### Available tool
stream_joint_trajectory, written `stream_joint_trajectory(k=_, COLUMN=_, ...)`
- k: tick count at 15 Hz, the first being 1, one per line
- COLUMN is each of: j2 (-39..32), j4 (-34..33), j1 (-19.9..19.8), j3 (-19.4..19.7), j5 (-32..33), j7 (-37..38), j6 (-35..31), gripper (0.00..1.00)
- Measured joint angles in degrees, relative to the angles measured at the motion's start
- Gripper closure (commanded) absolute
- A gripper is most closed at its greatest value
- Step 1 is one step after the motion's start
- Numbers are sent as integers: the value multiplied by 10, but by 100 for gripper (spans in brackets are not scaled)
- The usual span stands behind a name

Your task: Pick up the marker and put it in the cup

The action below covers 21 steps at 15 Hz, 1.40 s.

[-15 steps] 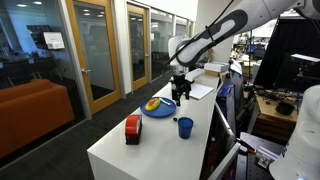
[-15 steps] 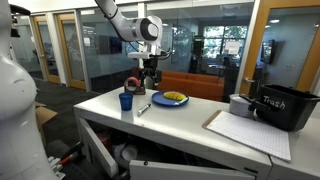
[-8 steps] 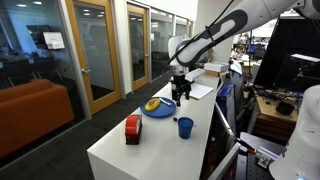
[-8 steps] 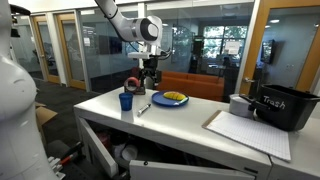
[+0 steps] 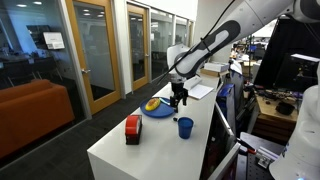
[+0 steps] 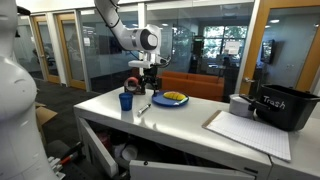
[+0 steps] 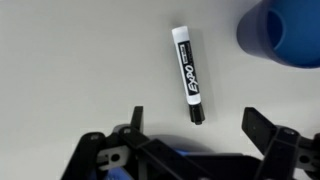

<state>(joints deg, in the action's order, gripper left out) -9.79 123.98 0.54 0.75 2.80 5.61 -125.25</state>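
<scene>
The marker (image 7: 187,75) is a slim white-and-black pen lying flat on the white table, just above my fingers in the wrist view. It also shows in an exterior view (image 6: 144,108), between cup and plate. The blue cup (image 7: 282,30) stands upright at the top right of the wrist view, and it shows in both exterior views (image 5: 185,127) (image 6: 126,101). My gripper (image 7: 198,128) is open and empty, with its fingers spread on either side of the marker's lower end. It hovers above the marker (image 6: 143,88) (image 5: 178,98) without touching it.
A round blue plate (image 5: 160,112) (image 6: 160,100) with a yellow-and-red item (image 6: 175,97) lies beside the marker. A red-and-black tape dispenser (image 5: 132,128) stands near the table end. A black container (image 6: 280,108) and a sheet of paper (image 6: 245,132) lie further along.
My gripper has come lower over the marker. The marker, cup and plate have not moved.
</scene>
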Motion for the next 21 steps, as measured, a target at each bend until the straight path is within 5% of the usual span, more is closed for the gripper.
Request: stream_joint_trajectory(k=21, j2=-27, j4=68, j1=3, j3=2, j5=60, j7=-11, j6=-62, gripper=0)
